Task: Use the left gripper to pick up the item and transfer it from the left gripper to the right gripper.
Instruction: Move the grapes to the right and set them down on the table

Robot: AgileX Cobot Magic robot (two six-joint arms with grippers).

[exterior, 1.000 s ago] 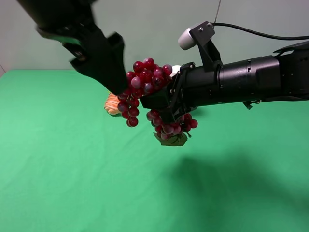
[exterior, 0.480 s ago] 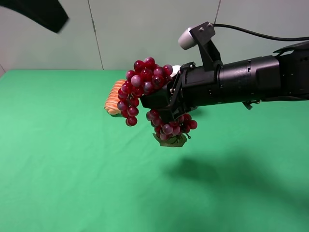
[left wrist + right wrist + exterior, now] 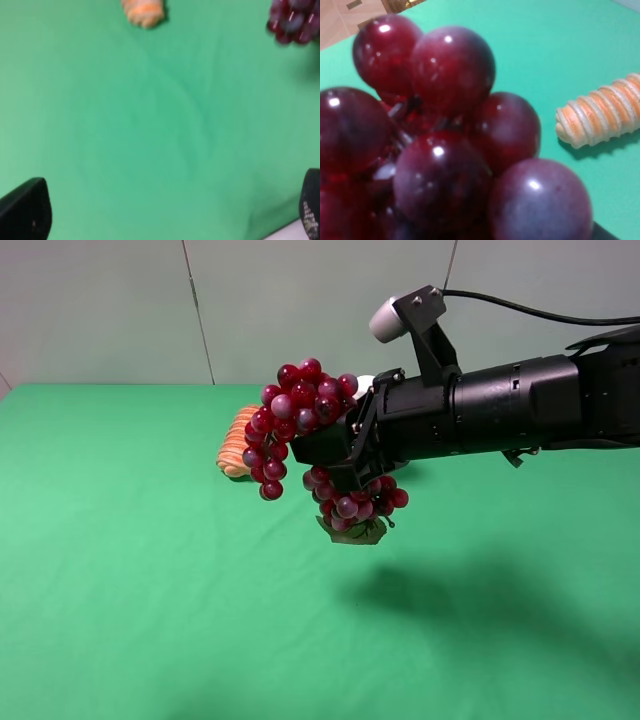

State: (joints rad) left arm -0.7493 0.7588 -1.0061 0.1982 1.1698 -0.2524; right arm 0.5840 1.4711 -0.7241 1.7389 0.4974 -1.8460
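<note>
The item, a bunch of dark red grapes (image 3: 300, 400), hangs in the air above the green table (image 3: 120, 580). My right gripper (image 3: 335, 455) is shut on its middle. One end droops to the left, and the other hangs below the jaws with the green leaf (image 3: 360, 532). In the right wrist view the grapes (image 3: 440, 150) fill most of the picture and hide the jaws. My left gripper (image 3: 165, 210) is open with nothing between its fingers (image 3: 25, 210). It looks down on the cloth, with the grapes (image 3: 292, 22) far off at the picture's edge. The left arm is outside the exterior view.
An orange-striped bread roll (image 3: 236, 445) lies on the cloth behind the grapes, also seen as the roll (image 3: 143, 11) and the roll (image 3: 602, 117). A bit of a white bottle (image 3: 364, 383) peeks out behind the right arm. A pale wall stands behind the table.
The left arm, next to the grapes a second ago, has drawn away up and to the left, out of the exterior view. The right gripper and the grapes have not moved.
</note>
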